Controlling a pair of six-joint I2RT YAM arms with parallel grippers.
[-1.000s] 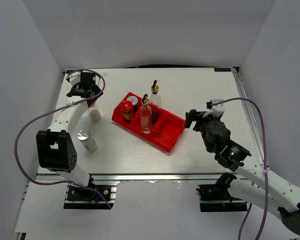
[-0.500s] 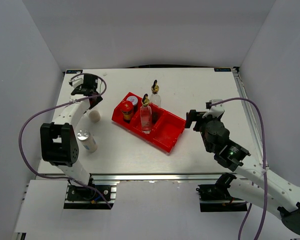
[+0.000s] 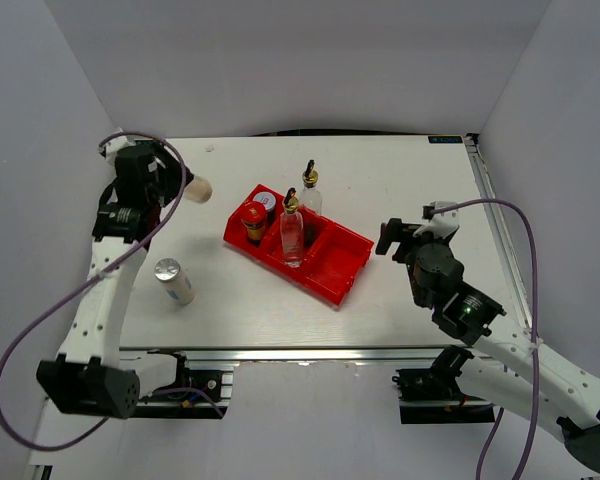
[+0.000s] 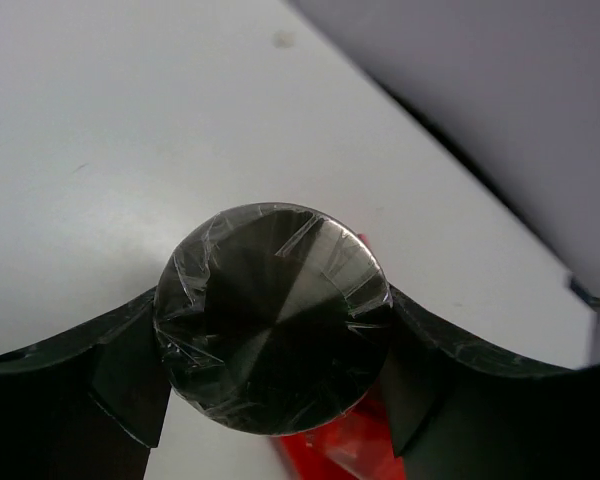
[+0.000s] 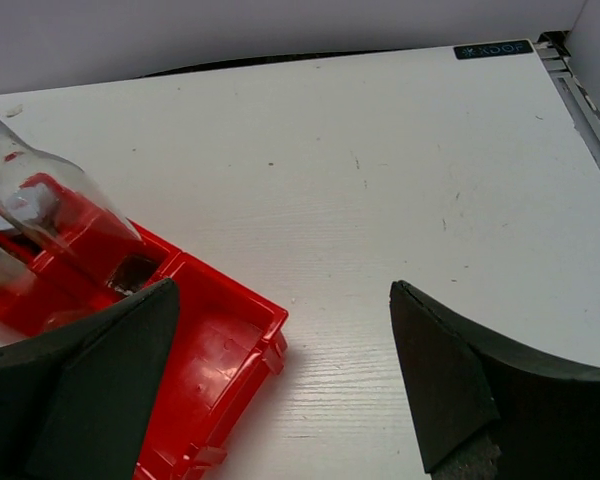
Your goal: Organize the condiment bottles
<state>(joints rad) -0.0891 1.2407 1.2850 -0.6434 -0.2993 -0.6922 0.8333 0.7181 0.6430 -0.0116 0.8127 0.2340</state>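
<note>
My left gripper [image 3: 178, 187] is shut on a squat silver-capped shaker [image 3: 198, 189] and holds it on its side above the table, left of the red bin. In the left wrist view the film-wrapped silver cap [image 4: 272, 318] fills the space between my fingers [image 4: 100, 370]. A second shaker [image 3: 174, 282] stands on the table at the near left. Two tall clear bottles with gold spouts [image 3: 292, 230] [image 3: 309, 190] and a red-lidded jar [image 3: 253, 221] stand in the bin's left part. My right gripper [image 3: 393, 238] is open and empty just right of the bin; it also shows in the right wrist view [image 5: 280, 370].
The red divided bin [image 3: 335, 268] lies diagonally mid-table; its right compartment [image 5: 205, 365] holds nothing. A white-capped container [image 3: 267, 201] sits at the bin's far left corner. White walls enclose the table, and a metal rail [image 3: 500, 215] runs along its right edge.
My left gripper has lifted the shaker off the table and swung it up and back, now lying sideways. The right arm has barely moved.
</note>
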